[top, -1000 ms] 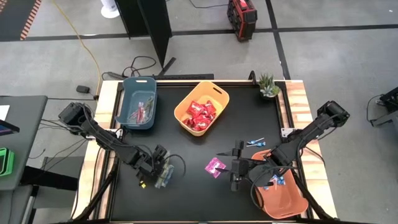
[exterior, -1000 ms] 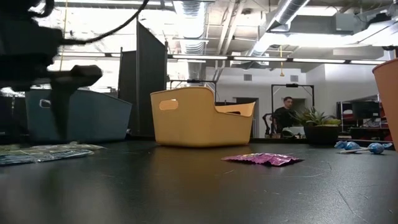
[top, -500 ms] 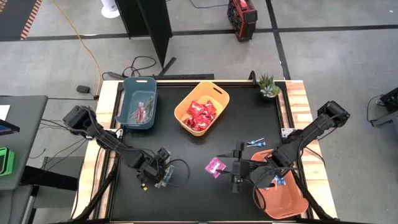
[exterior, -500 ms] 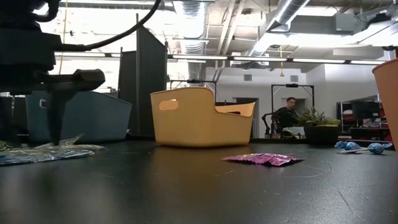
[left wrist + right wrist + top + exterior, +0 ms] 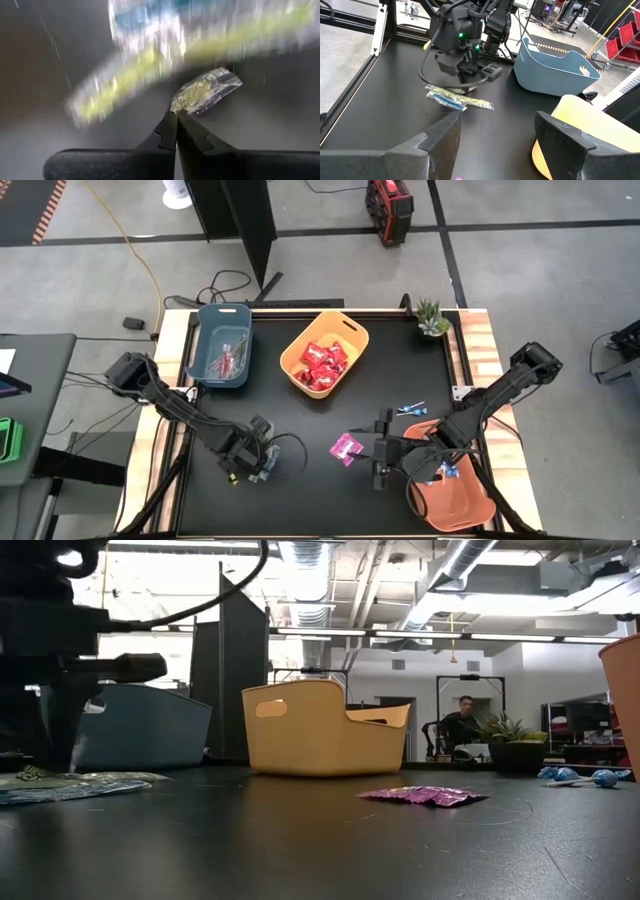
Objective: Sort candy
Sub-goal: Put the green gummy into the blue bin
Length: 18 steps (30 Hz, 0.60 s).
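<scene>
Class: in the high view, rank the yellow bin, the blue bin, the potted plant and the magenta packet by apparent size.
1. yellow bin and blue bin, too alike to rank
2. potted plant
3. magenta packet

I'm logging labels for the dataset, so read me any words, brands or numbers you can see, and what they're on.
None can be read.
Red packets in the yellow bin: print too small.
Clear stick packet pinched by the left gripper: blurred, no lettering legible.
</scene>
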{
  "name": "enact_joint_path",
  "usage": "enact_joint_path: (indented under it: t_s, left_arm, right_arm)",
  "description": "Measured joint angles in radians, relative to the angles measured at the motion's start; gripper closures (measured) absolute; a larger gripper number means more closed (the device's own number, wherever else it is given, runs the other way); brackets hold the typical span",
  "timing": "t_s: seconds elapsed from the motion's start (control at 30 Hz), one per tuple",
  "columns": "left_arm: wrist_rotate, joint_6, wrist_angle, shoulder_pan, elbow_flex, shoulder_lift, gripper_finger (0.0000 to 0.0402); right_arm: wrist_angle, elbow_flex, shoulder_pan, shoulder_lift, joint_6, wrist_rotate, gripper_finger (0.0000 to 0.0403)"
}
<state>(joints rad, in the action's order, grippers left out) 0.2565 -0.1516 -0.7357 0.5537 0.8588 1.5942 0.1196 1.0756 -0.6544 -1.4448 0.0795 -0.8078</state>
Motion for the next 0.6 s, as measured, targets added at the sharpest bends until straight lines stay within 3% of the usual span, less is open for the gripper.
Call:
enact_joint_path:
  t_s: [0.3,0.43,0.6]
  left_arm:
    - [0.054,0.007,-0.132,0.0,0.148,-0.031,0.0401]
    - [0.185,0.071,-0.232,-0.006,0.197,-0.065,0.0401]
    - [0.325,0.289,-0.343,-0.063,0.225,-0.144,0.0401]
  right_arm:
    - [0.001,0.0,0.0,0.0,0.0,0.0,0.0134]
    - [0.0,0.0,0.0,0.0,0.0,0.0,0.0134]
    - [0.001,0.0,0.0,0.0,-0.001,0.0,0.0134]
